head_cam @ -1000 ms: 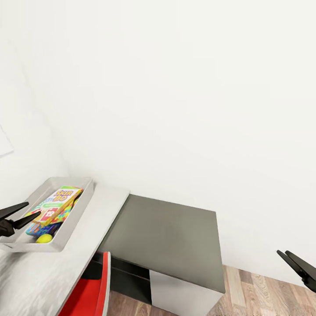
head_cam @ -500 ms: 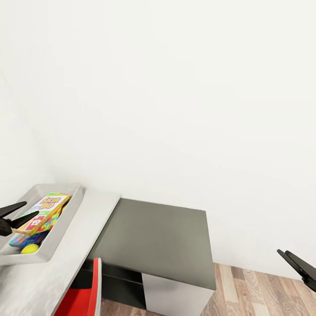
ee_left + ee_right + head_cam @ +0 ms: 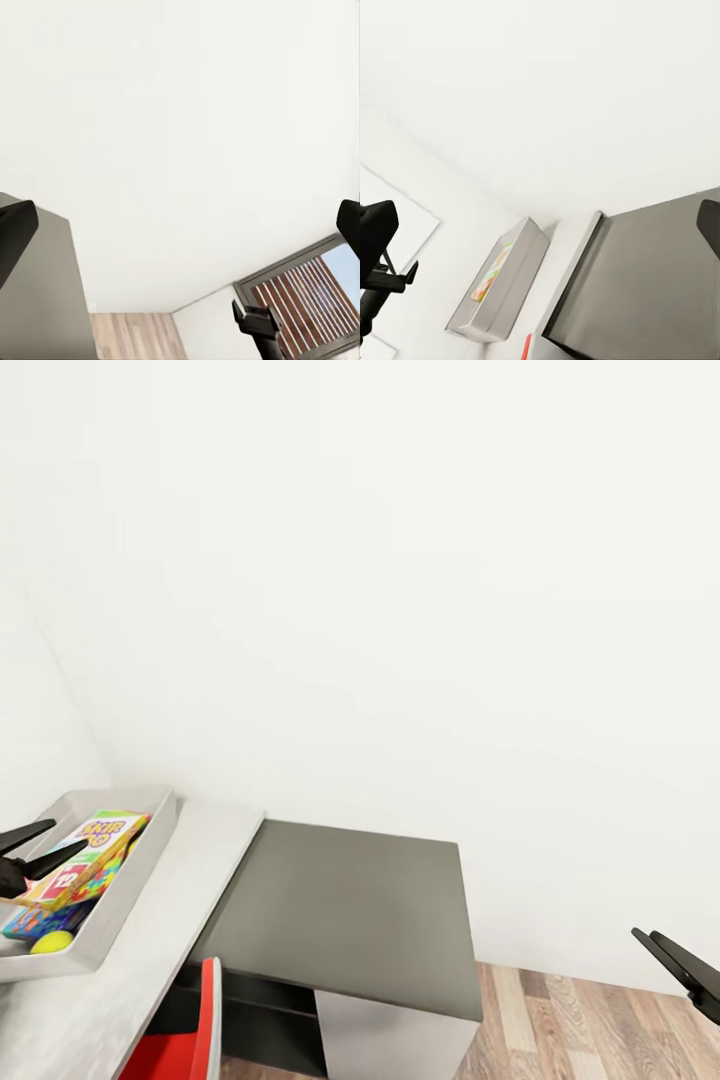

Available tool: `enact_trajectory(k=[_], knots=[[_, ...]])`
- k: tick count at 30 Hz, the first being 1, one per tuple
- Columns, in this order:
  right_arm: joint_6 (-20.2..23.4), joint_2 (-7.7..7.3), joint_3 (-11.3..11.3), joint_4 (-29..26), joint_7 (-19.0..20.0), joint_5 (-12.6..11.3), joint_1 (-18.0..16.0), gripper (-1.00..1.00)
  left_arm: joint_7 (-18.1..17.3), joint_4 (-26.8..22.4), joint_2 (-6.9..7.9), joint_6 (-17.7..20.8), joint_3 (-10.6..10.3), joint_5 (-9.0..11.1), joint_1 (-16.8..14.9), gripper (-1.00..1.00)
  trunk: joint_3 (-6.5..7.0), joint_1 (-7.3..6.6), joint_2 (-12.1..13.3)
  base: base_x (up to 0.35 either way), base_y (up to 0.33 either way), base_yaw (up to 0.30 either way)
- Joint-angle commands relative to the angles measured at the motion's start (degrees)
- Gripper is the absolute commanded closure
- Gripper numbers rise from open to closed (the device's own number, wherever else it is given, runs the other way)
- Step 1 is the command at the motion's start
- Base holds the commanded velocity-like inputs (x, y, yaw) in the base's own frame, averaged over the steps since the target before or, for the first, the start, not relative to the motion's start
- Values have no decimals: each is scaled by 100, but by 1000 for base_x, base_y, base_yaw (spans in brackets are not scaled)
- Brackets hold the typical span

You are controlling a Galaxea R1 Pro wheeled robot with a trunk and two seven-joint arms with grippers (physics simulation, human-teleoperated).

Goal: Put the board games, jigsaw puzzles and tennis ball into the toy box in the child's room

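The light-grey toy box (image 3: pixel 140 860) sits on the pale table (image 3: pixel 160 950) at the head view's lower left. In it, a Skip-Bo board game (image 3: pixel 90 850) lies tilted on top of other colourful toys, with a blue edge (image 3: pixel 18 926) showing below it. The yellow-green tennis ball (image 3: pixel 50 942) rests in the box's near corner. My left gripper (image 3: pixel 68 835) hovers open and empty over the box's left side. My right gripper (image 3: pixel 645 937) hangs open and empty far to the right, above the floor. The right wrist view shows the toy box (image 3: pixel 521 289) from the side. The bed is out of view.
A lower dark-grey side desk (image 3: pixel 350 900) adjoins the table's right end, against a white wall. A red chair (image 3: pixel 190 1035) stands by the table's front edge. Wood-plank floor (image 3: pixel 600 1030) lies to the right. The left wrist view shows a dark-framed window (image 3: pixel 307 292).
The whole head view has shifted: the toy box, table and side desk slid left and down in the picture. Both grippers stay at the same spots in the picture, still open.
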Motion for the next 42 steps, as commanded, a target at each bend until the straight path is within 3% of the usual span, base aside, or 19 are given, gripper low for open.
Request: enact_trajectory(k=[1,25,42], knots=[[43,-2,1,-3,-6,-28,1,-100,-24,3,1,26,2,-5,4,-100,-2,4,-11,0,0,-87],[43,-6,1,-3,-13,-27,1,-100,-57,-134,1,14,18,-18,115,-100,210,4,-11,0,-3,-82],[51,-9,9,-3,-36,-37,1,-100,-56,-408,-23,12,-14,-18,122,-100,352,4,-11,-49,-246,-140]])
